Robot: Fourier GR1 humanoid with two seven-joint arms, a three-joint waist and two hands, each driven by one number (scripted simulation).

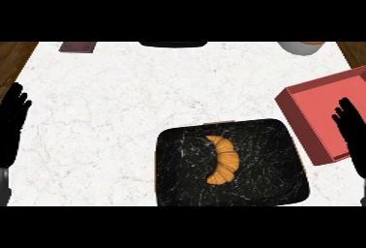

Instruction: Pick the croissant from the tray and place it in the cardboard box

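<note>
Croissant (223, 160) first: a golden-orange, crescent-shaped pastry with ridged segments, it lies near the middle of a black, square tray (279, 186) with rounded corners and a marbled, white-veined surface. Its curve bulges toward the view's right and its two tips point left, one toward the far edge of the tray, the other toward the near edge. No finger touches it; both hands are well apart from it, one on each side. The tray sits on the near part of a white marble counter (114, 106) with faint pinkish veining. Just beside the tray's right far corner stands a red, shallow, rectangular box (322, 104) with flat walls and an open top, turned at an angle to the counter edge; it looks red rather than plain cardboard brown. The black right hand (352, 131) shows at the view's right edge, in front of the box's near part, fingers straight and pointing away from the robot, holding nothing. The black left hand (12, 128) rests at the view's left edge over the counter's rim, fingers likewise straight and up, holding nothing. Along the counter's far edge lie a small dark maroon flat rectangle (77, 46), a black object (174, 44) cut off by the view, and a pale grey round bowl (301, 47) with something orange inside. Brown wood (16, 53) shows beyond the counter's left and right far corners.
</note>
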